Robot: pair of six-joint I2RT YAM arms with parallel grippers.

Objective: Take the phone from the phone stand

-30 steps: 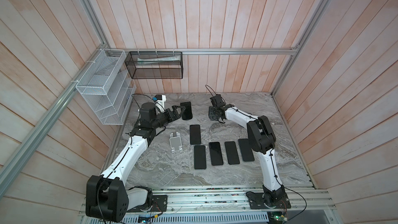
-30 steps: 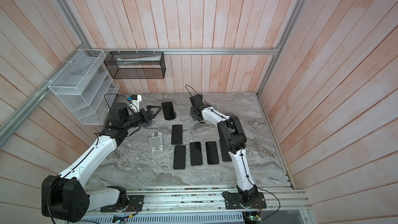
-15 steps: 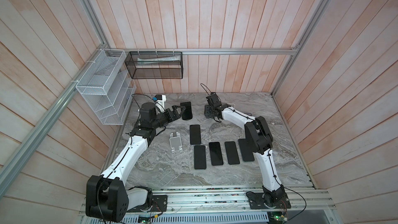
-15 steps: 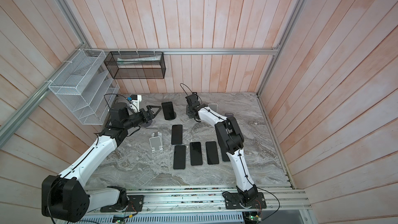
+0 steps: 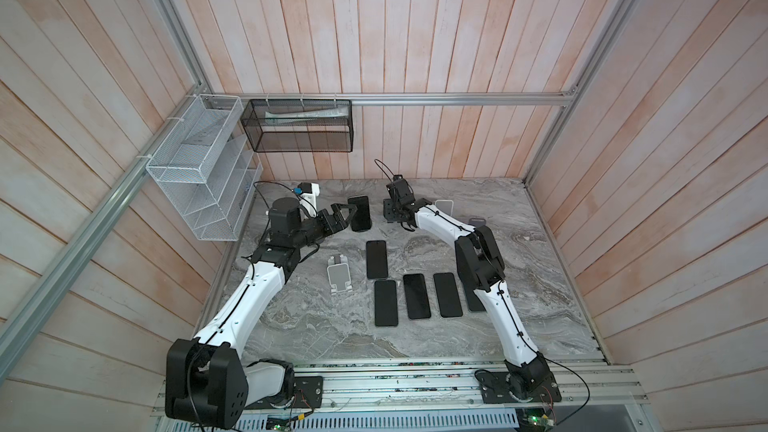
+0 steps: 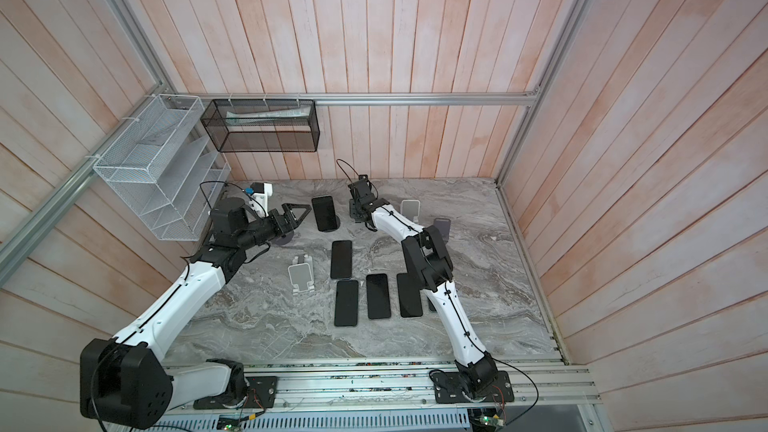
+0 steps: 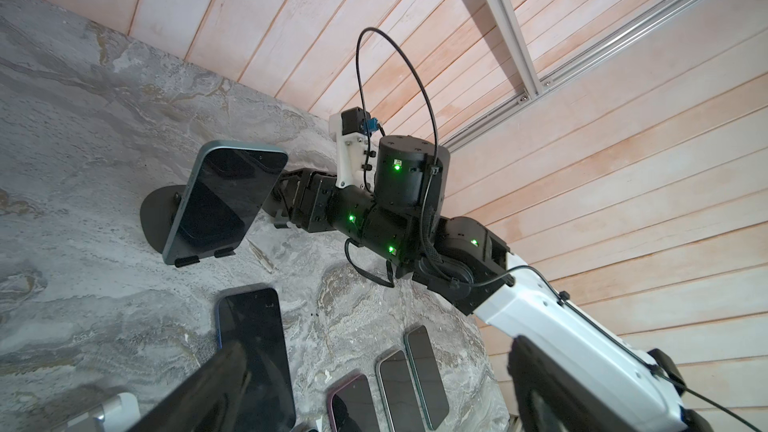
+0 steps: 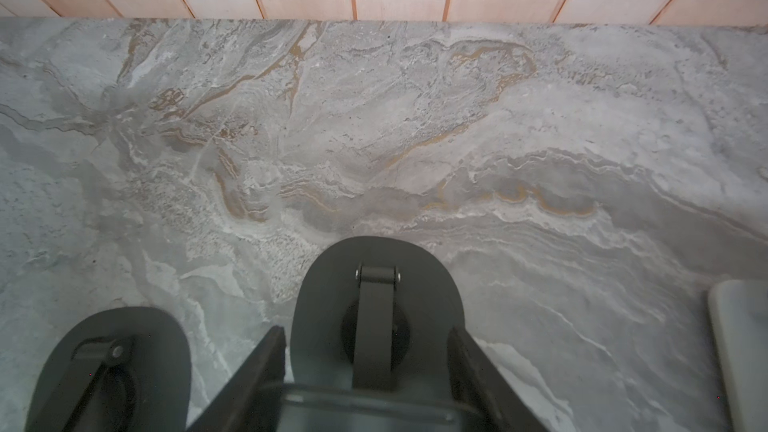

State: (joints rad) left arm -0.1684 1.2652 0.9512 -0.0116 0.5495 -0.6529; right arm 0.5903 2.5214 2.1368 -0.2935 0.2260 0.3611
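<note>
The phone (image 5: pixel 360 213), long axis tilted upright on the phone stand (image 7: pixel 158 218), is being faced just beside its left edge by the nearer, wide-spread left pincer (image 6: pixel 304 217).

You have no legible text, brand, number or sign to read here. The phone (image 7: pixel 224 201) propped at the far part of the surface (image 5: pixel 316 334), left of the middle, shows only a dark screen. So do the flat phones (image 5: pixel 377 259) lying nearer the middle. The pale sheet (image 5: pixel 305 114) in the black mesh basket (image 5: pixel 299 141) on the far wall bears faint marks, too small for you to make out.
</note>
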